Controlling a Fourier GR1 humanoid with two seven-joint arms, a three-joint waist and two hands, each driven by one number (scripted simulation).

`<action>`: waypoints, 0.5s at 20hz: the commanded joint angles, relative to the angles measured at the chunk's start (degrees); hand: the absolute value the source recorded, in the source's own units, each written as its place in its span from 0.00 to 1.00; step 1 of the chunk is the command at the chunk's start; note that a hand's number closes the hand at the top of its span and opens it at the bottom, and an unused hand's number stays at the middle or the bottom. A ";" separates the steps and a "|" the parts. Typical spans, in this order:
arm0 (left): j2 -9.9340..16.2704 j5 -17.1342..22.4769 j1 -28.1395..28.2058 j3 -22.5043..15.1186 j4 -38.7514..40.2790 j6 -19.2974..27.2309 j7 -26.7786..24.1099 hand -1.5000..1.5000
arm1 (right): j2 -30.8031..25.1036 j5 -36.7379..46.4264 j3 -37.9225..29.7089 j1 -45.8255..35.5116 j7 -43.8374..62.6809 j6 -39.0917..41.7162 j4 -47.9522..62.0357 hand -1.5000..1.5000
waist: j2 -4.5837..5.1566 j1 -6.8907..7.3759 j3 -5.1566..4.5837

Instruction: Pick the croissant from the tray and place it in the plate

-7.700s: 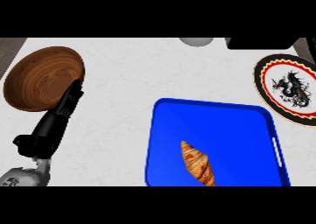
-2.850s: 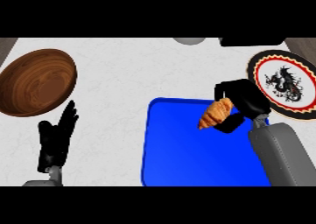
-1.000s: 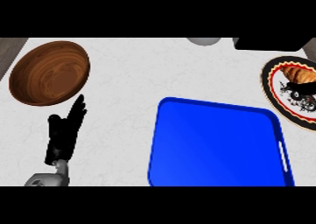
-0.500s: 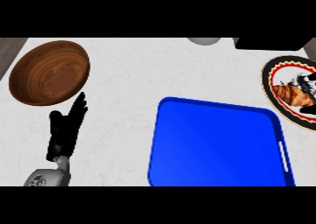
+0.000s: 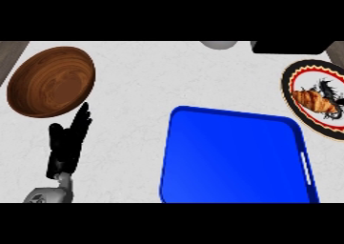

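Blue tray [image 5: 234,159] is sitting bare now on the pale counter [image 5: 146,86], nothing showing on its surface, while the croissant [image 5: 316,101] is lying on the patterned plate [image 5: 301,71] at the right edge of the head view, resting across the dark dragon-like motif in the plate's middle. Compared with a few seconds back, when the right hand was carrying the croissant over the tray's far right corner, the pastry is now down on the plate and the right hand is no longer showing anywhere, so its fingers are not something the view is giving. A small dark bit at the plate's right edge may be a fingertip pulling away or just part of the print; too cropped to say. Half a second ago the croissant was already on the plate, and it is looking about the same now, so it is appearing settled rather than sliding. The left hand [image 5: 67,143] is resting at lower left, fingers straight and pointing up toward the wooden bowl [image 5: 51,81], holding nothing, standing just short of the bowl's near rim and well apart from the tray. Judging by this, the placing step is looking done: croissant off the tray, lying inside the plate's rim. What is remaining, if anything, is only the right arm finishing its retreat, with little risk left since nothing is near the pastry.
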 commanded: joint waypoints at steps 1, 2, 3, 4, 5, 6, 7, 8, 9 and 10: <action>-0.35 -0.62 -0.39 -0.34 -1.19 0.71 0.92 0.50 | -1.61 -5.74 -5.05 0.66 -2.20 5.34 1.48 0.00 | 0.13 0.34 0.00; -1.45 -0.26 -0.39 -1.20 -0.61 0.31 0.88 0.50 | -1.60 -5.93 -5.07 3.58 -5.51 6.79 1.70 0.00 | 0.26 0.21 0.03; -2.25 -0.84 2.01 -1.69 0.69 0.65 -2.88 0.50 | -3.40 -6.25 -5.16 2.49 -3.70 8.82 1.71 0.00 | 0.24 0.43 -0.03; -0.64 -0.63 0.42 -1.15 -1.33 -0.05 1.13 0.50 | -2.54 -6.44 -5.18 3.41 -3.87 7.75 1.77 0.00 | 0.22 0.63 0.00; -1.17 -0.89 -0.55 -0.77 -0.31 0.86 0.90 0.50 | -2.02 -6.80 -5.19 5.98 -7.17 9.51 1.73 0.00 | 0.17 0.18 -0.01; -0.13 -0.68 -0.04 -0.48 -0.99 -0.07 0.58 0.50 | -4.48 -7.13 -5.33 5.86 -6.25 12.24 1.71 0.00 | 0.15 0.30 -0.01; -0.69 -0.70 -1.03 -0.43 0.66 0.10 0.32 0.50 | -1.69 -6.92 -4.71 5.11 -6.24 10.52 1.51 0.00 | 0.20 0.43 -0.03; -0.45 -0.91 0.98 -0.76 -0.01 -0.18 -0.73 0.50 | -2.72 -7.47 -5.29 6.98 -8.12 11.25 1.36 0.00 | 0.25 0.60 0.01; -1.68 -0.25 -2.57 0.15 2.50 0.65 -0.99 0.50 | -1.63 -7.02 -4.48 7.38 -10.28 12.31 0.91 0.00 | 0.32 0.26 -0.01; -0.30 0.02 -1.00 0.73 3.12 -0.67 -2.43 0.50 | -0.13 -7.51 -4.75 6.97 -10.34 10.62 0.80 0.00 | 0.29 0.53 -0.02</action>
